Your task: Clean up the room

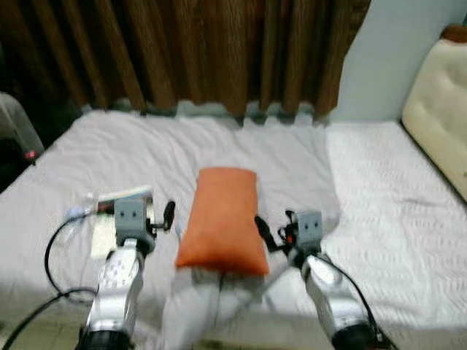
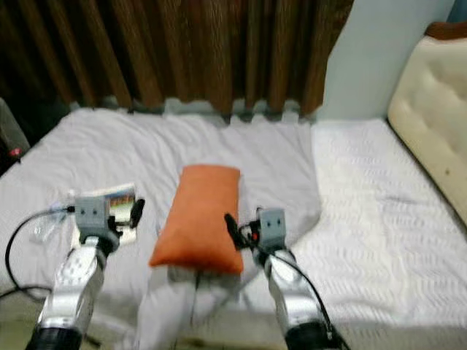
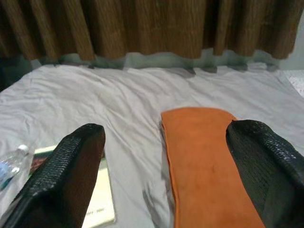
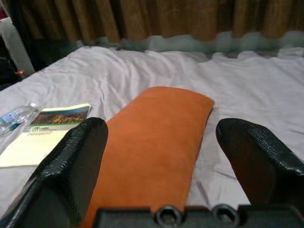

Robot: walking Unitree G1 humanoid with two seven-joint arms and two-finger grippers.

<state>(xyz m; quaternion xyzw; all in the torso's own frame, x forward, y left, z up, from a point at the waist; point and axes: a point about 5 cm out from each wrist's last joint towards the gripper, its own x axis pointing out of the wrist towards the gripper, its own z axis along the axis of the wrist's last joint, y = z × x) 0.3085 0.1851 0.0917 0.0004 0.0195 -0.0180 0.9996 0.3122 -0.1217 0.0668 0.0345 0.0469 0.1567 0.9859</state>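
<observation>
Here a water bottle (image 4: 14,117) and a booklet (image 4: 45,133) lie on the bed (image 1: 379,189) at the left. The left hand (image 1: 169,216), fingers apart, hovers beside the orange pillow (image 1: 222,219) lying mid-bed; the right hand (image 1: 264,233), fingers apart too, flanks its other side.

A brown curtain (image 1: 219,51) is hanging well ahead of my left claw (image 3: 166,137), along the far edge of the grey sheet (image 1: 146,146) spreading beneath it. Out beyond my right claw (image 4: 161,128), a white quilted cover (image 1: 387,189) is lying, and a cream padded headboard (image 1: 438,109) is standing beside it.
</observation>
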